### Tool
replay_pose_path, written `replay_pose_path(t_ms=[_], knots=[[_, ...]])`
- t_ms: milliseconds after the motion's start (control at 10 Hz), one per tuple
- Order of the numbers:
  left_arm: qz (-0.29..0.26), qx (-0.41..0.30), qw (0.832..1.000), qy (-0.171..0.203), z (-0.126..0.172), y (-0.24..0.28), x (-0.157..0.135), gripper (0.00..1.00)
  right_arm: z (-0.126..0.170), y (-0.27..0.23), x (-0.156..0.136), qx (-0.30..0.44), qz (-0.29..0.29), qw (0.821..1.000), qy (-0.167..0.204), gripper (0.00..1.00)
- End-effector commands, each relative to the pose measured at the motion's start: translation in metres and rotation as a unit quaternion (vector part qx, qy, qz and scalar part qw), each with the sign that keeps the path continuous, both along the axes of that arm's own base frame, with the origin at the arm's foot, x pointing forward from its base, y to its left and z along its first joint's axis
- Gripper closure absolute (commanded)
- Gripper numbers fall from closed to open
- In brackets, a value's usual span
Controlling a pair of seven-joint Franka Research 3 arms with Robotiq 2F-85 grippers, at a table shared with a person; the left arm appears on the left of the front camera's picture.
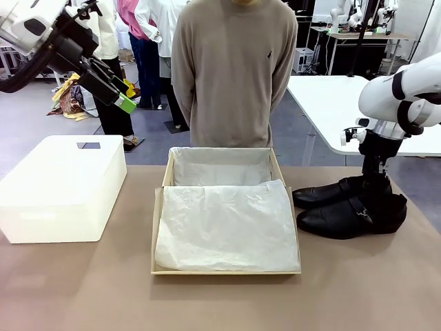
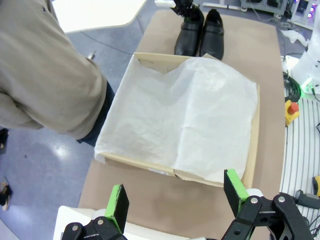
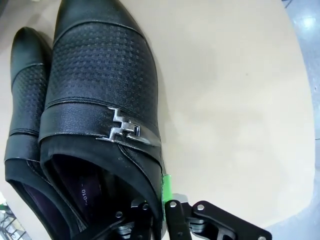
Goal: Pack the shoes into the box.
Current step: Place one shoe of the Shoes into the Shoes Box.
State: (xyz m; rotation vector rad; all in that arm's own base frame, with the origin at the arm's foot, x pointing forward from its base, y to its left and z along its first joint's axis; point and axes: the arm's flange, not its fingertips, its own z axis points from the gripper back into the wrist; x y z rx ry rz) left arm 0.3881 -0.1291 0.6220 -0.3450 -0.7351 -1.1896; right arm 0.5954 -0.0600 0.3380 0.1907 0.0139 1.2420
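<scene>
The left claw [image 1: 126,102] hangs high above the white bin [image 1: 62,186], with its jaws wide and empty. In the middle of the desk [image 1: 220,303] the box [image 1: 157,234] lies open, lined with tissue paper [image 1: 227,227]. Just to the right stand the shoes [image 1: 344,210], side by side, toes toward the box. The right claw [image 3: 162,192] is closed narrow on the opening edge of one shoe.

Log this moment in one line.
right end effector: shut on shoe | left end effector: open, raised | box: open, tissue-lined | shoes: both on table
</scene>
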Motion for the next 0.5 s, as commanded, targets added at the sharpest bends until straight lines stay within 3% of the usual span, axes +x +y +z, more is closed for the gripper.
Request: replay_pose_path(t_ms=[0, 400], knots=[[-0.012, -0.010, 1.000, -0.003, -0.003, 0.002, -0.001, 0.00, 0.032, -0.004, 0.008, -0.008, -0.036, 0.999, 0.004, 1.00], [-0.012, -0.010, 1.000, -0.003, -0.003, 0.002, -0.001, 0.00, 0.110, 0.003, 0.006, -0.017, -0.058, 0.998, 0.031, 1.00]])
